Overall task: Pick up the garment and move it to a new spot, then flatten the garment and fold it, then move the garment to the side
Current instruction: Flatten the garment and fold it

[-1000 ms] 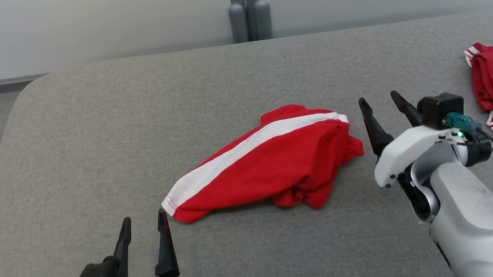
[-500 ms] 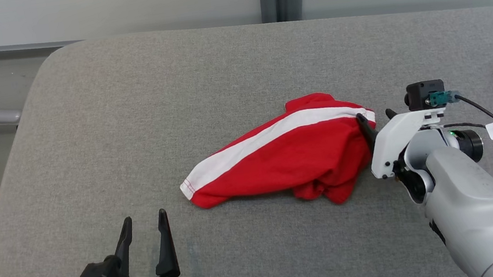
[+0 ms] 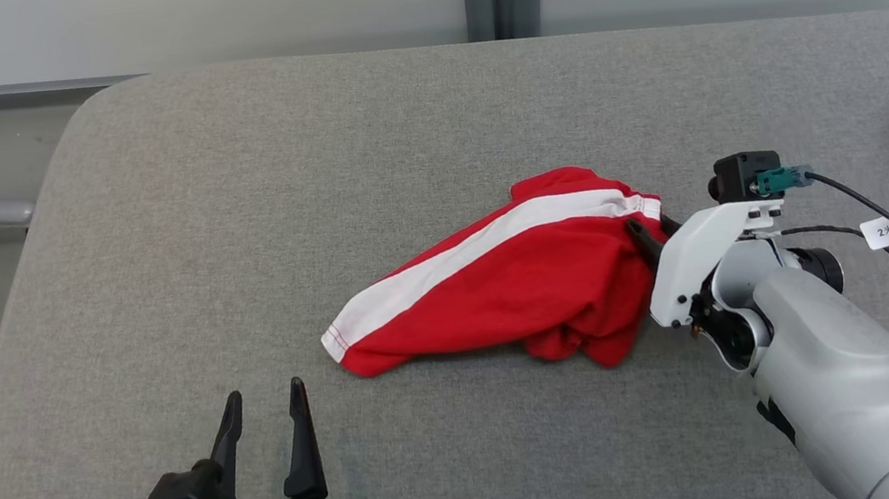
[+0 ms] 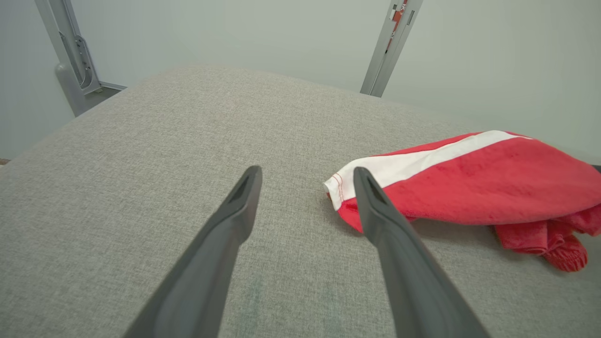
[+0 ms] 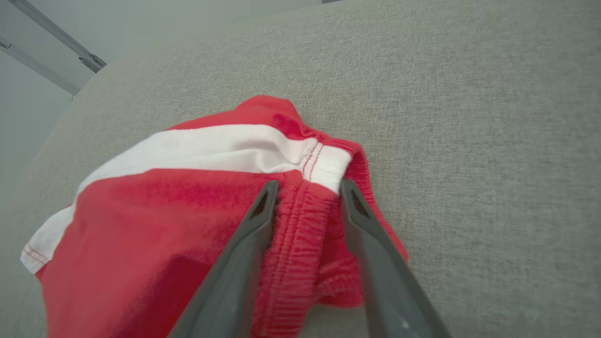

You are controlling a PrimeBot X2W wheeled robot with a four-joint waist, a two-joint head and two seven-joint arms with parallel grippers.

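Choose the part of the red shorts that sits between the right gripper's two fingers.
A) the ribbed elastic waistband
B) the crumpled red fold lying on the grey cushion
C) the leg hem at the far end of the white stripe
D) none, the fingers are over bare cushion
A: in the right wrist view the right gripper has one finger on each side of the ribbed waistband of the red shorts, just below the end of the white stripe.
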